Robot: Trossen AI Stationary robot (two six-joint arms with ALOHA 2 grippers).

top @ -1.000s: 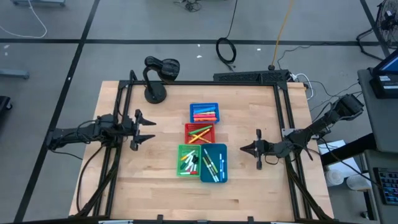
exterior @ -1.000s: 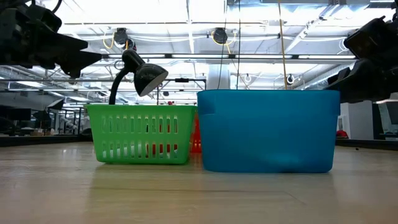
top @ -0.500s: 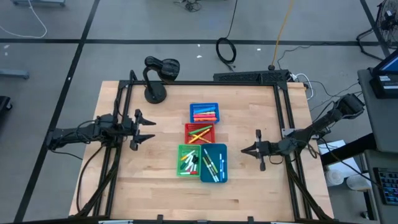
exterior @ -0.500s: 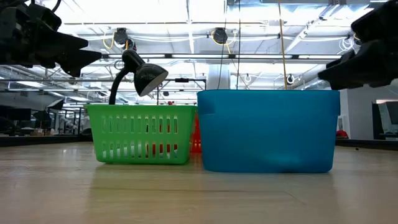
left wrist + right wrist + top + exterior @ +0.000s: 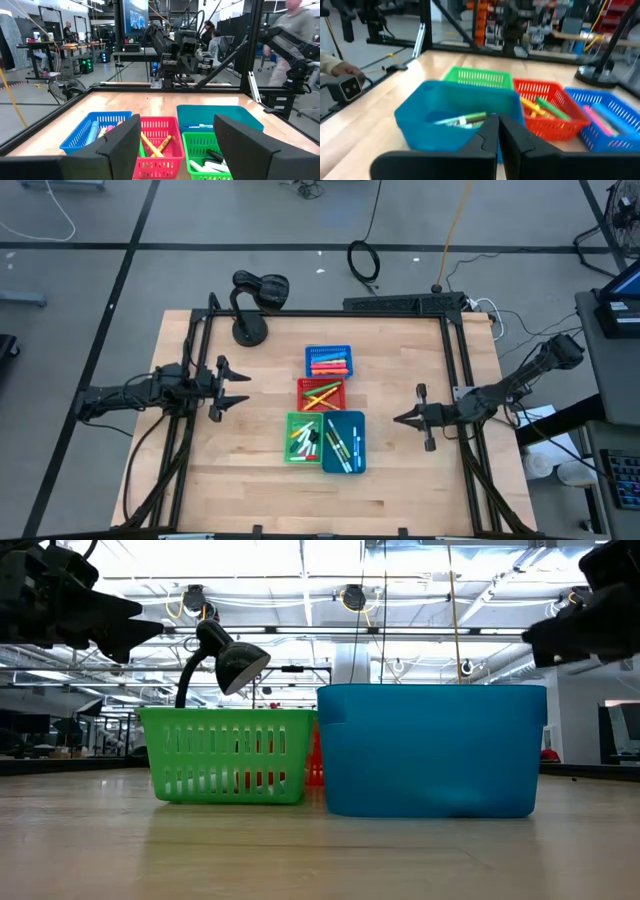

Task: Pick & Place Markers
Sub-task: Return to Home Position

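Note:
The markers lie in four small bins mid-table. Pink and orange ones (image 5: 328, 364) are in the blue bin (image 5: 310, 354). Yellow, orange and green ones (image 5: 320, 395) are in the red bin (image 5: 303, 386). White-bodied ones fill the green bin (image 5: 291, 439) and the teal bin (image 5: 358, 442). My left gripper (image 5: 238, 388) hovers open at the table's left, pointing level at the bins (image 5: 177, 150), with nothing between its fingers. My right gripper (image 5: 399, 419) hovers shut and empty to the right of the teal bin (image 5: 499, 131).
A black desk lamp (image 5: 250, 300) stands at the far left corner. A black frame (image 5: 455, 360) runs along the table's left, far and right edges. Bare wood lies around the bins and along the near edge (image 5: 320, 505). People show in the room beyond the table.
My right gripper has risen and drawn back a little toward the table's right edge, away from the teal bin, rolling slightly and staying shut. The bins and markers have kept their places.

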